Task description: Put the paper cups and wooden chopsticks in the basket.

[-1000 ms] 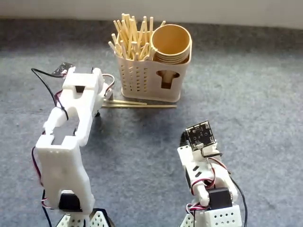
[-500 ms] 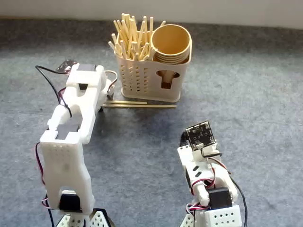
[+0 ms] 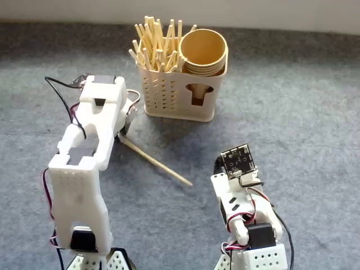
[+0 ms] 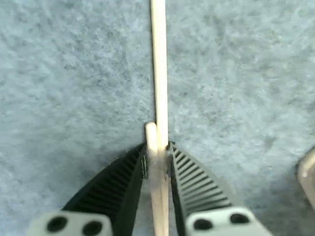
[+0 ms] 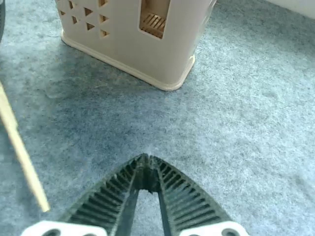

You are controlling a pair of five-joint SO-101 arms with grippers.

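the left arm stretched forward over the surface (image 3: 292,124), its gripper (image 4: 157,146) clenched on the wooden chopsticks (image 3: 157,163) near the basket (image 3: 169,101). half a second before, they lay parallel to the basket's front; now their long axis ran diagonally, free tip pointing toward the right arm. the right gripper (image 5: 145,173) sat folded back, closed on nothing.

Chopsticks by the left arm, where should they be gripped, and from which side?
Near one end, from above, jaws across the thin shafts: the chopsticks are long and narrow. The left gripper is shut on them that way.
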